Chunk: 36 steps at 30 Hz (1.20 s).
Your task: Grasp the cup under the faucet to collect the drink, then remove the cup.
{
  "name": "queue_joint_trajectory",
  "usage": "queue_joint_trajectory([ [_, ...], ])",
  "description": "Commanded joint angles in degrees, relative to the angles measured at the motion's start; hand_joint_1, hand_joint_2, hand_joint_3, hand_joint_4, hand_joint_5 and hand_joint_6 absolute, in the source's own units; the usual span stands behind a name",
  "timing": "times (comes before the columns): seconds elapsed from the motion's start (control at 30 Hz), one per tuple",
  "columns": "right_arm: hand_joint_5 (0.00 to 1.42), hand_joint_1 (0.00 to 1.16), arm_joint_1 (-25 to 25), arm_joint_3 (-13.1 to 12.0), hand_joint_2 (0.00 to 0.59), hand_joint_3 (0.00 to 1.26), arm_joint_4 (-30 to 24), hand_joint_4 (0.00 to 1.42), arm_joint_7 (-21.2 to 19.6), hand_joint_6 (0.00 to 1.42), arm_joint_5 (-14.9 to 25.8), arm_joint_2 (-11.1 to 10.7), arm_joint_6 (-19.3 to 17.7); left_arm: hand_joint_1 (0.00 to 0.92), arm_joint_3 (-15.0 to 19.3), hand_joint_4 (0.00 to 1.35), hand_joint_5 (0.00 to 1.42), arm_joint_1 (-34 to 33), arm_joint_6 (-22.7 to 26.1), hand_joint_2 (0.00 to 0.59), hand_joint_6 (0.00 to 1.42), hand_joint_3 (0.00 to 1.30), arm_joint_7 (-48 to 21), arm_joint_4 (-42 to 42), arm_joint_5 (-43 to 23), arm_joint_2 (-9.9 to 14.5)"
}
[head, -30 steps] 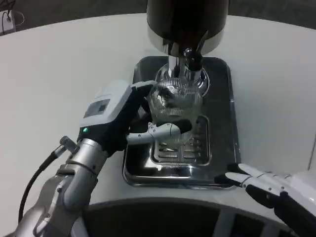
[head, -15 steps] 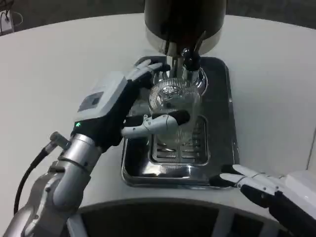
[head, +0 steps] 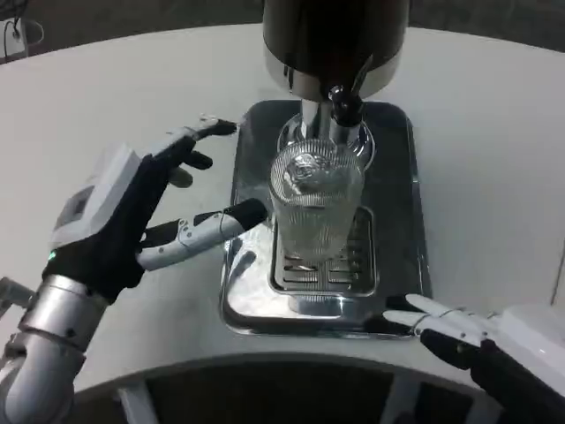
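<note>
My left hand hangs over the white table, just left of the tray, with its fingers spread wide and nothing in them. The upper fingertips reach toward the tray's far left corner, and my thumb stretches out toward the cup, its black tip at the tray's left rim and not touching the glass. The cup is a clear ribbed glass, standing upright on the slotted grate in the middle of the tray, right under the faucet of the dark dispenser. The faucet's spout sits just above the cup's far rim. Whether there is any drink in the cup I cannot tell; the glass looks clear and only throws back reflections. My silver left forearm runs down to the lower left corner. My right hand is at the table's near edge, by the tray's near right corner, fingers apart and pointing left, holding nothing; its fingertips reach toward the tray's rim, though I cannot tell if they touch it. The tray itself is shiny metal with rounded corners and lies flat on the table, with the dispenser standing at its far end.
</note>
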Motion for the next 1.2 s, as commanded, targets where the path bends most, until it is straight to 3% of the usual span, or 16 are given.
queue_joint_trajectory([
  [0.03,0.14,0.48,-0.3,0.5,0.456,0.19,0.3,0.07,-0.2,0.11,-0.6,-0.2,0.5,0.043,3.1,0.18,0.31,3.4,2.4,0.04,0.39,0.25,-2.3,-8.7,-5.1,-0.9],
  [0.3,0.14,0.48,-0.5,1.1,0.456,0.2,0.4,0.08,-0.2,0.11,-1.0,-0.2,0.8,0.014,3.9,0.09,0.2,4.4,12.7,0.046,0.3,0.16,-11.2,-23.1,-14.9,-1.3],
  [0.57,0.14,0.48,0.1,0.9,0.456,0.2,0.0,0.08,-0.4,0.11,-1.1,0.0,0.6,0.0,2.6,0.06,0.18,0.6,21.2,0.047,0.28,0.13,-16.9,-30.8,-19.1,-1.1],
  [0.93,0.14,0.48,1.1,0.6,0.456,0.2,-0.8,0.09,-0.7,0.11,-1.0,0.4,0.2,0.0,-1.1,0.04,0.17,-6.8,29.6,0.047,0.26,0.11,-19.2,-33.0,-18.5,-2.0],
  [1.2,0.14,0.48,2.4,-0.2,0.456,0.2,-1.5,0.09,-1.1,0.11,-0.8,0.9,-0.4,0.0,-4.4,0.02,0.15,-11.2,31.6,0.048,0.25,0.1,-20.3,-31.0,-16.8,-2.1],
])
